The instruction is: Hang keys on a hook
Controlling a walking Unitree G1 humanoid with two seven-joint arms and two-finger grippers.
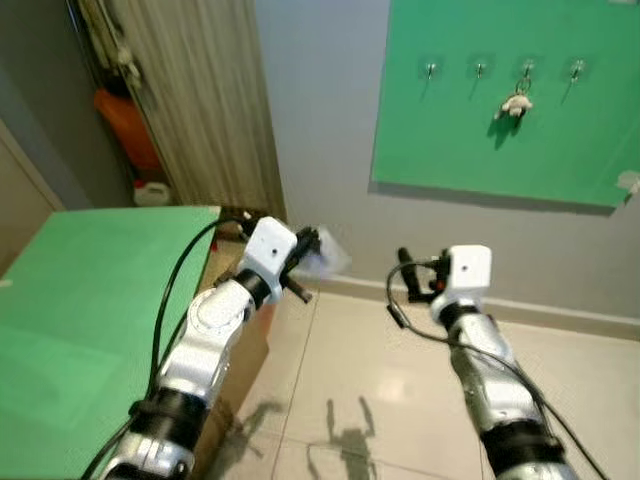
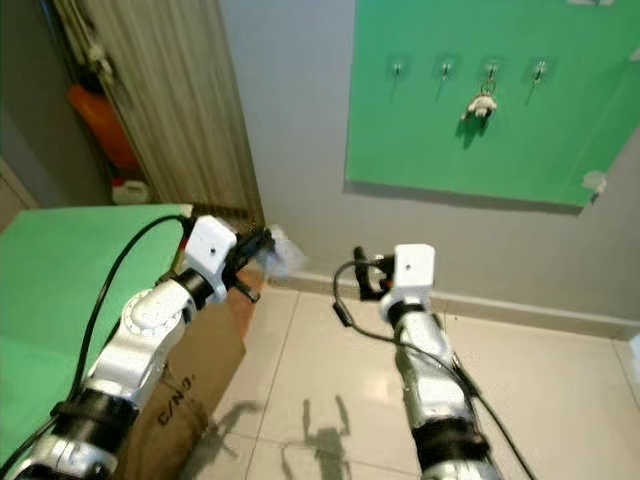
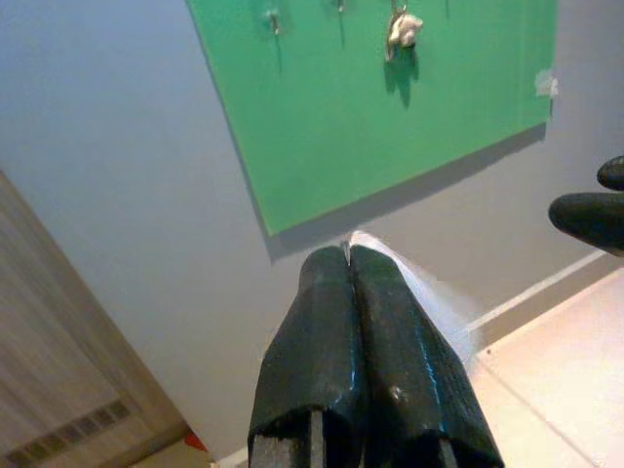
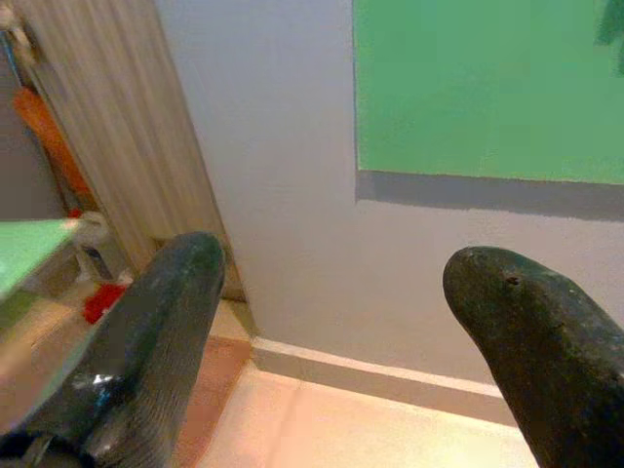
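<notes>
A green board hangs on the grey wall with a row of small hooks; four are here. A bunch of keys with a white charm hangs from the third hook. My left gripper is raised in front of the wall, below and left of the board. Its fingers are shut on a thin translucent piece that sticks out past the tips. My right gripper is at the same height to the right, open wide with nothing between its fingers.
A green-topped table stands at my left with a cardboard box beside it. A striped wooden panel, an orange object and a white jug fill the far left corner. Tiled floor lies below.
</notes>
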